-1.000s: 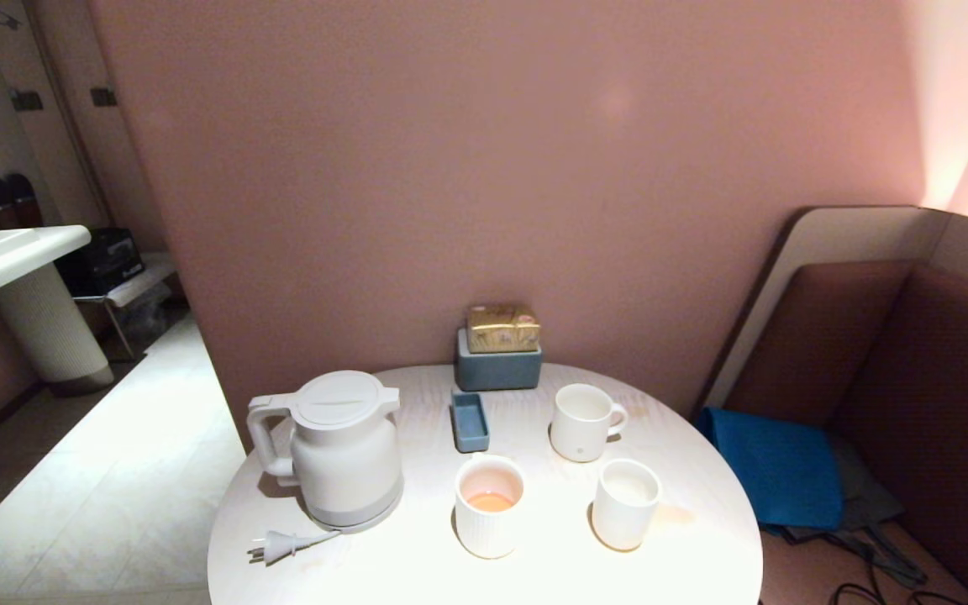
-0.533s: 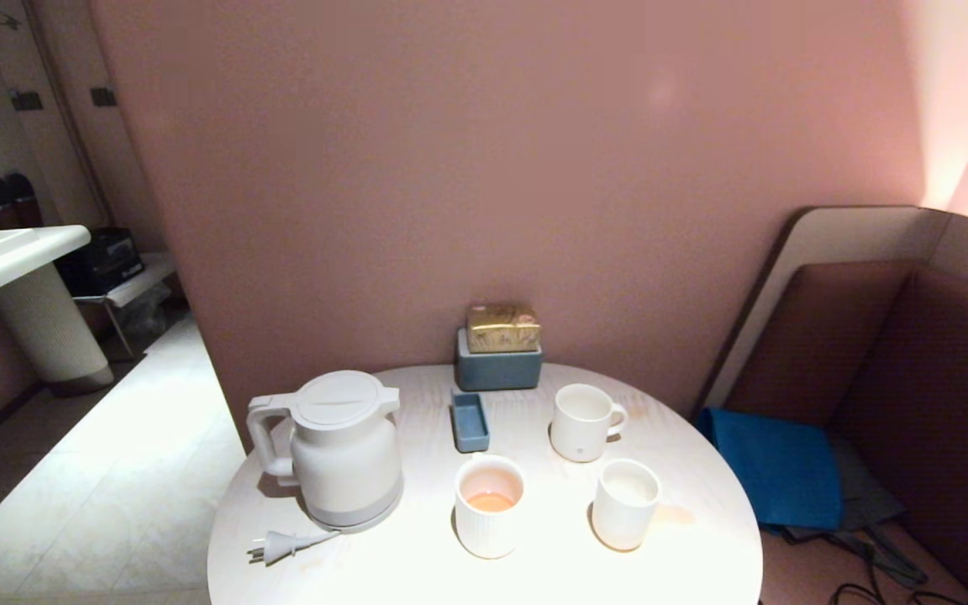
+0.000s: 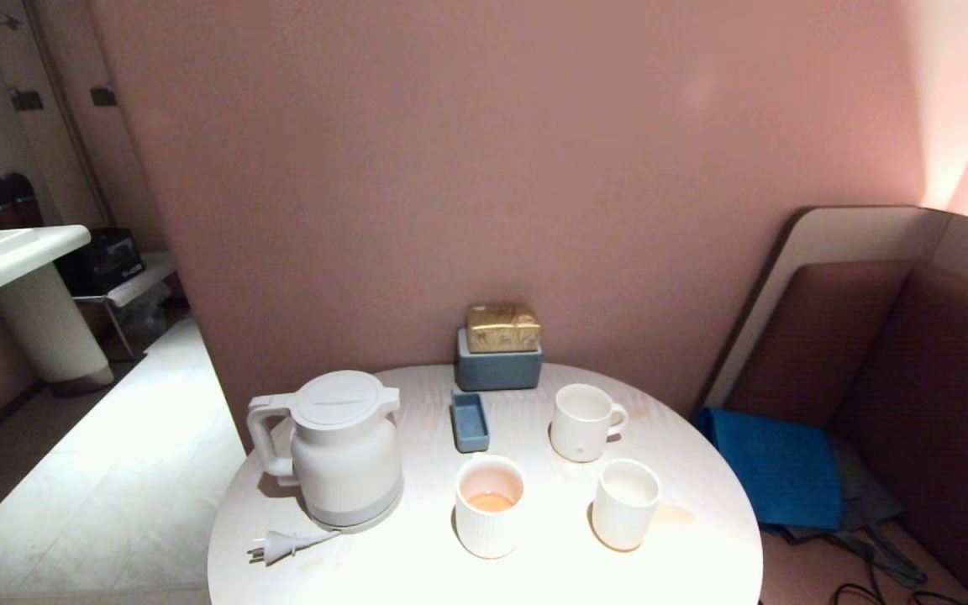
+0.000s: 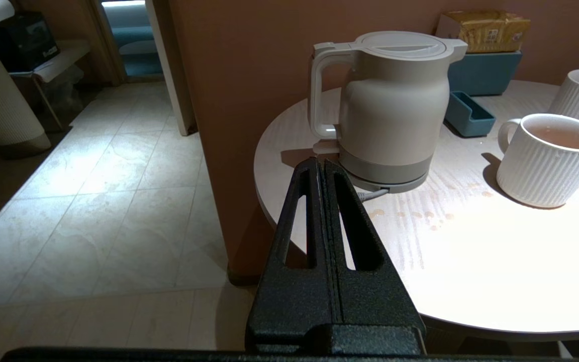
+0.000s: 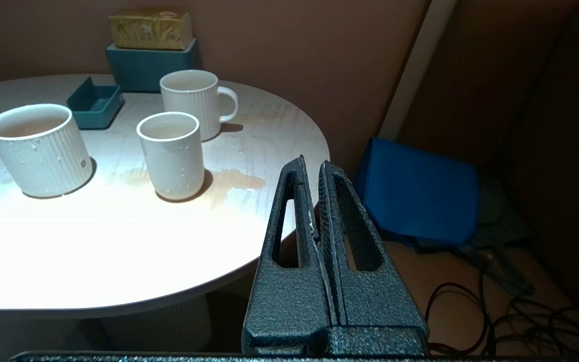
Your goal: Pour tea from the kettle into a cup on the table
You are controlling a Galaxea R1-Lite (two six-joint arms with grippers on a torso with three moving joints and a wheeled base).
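White-topped round table [image 3: 417, 580] seen from the near side. Both grippers sit parked off its near edge, left gripper [image 4: 319, 168] and right gripper [image 5: 312, 171], fingers pressed together, holding nothing. Near row: kettle [image 3: 341, 449] at left, its plug [image 3: 282, 546] by the rim; ribbed cup [image 3: 488, 504] with shallow reddish tea [image 3: 490, 502]; small cup [image 3: 625, 502] at right. Farther: mug [image 3: 582, 422], blue tray [image 3: 470, 420], blue box [image 3: 498, 367] against the wall.

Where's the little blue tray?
In the head view the blue tray lies mid-table, just in front of the blue box, between the kettle and the mug.
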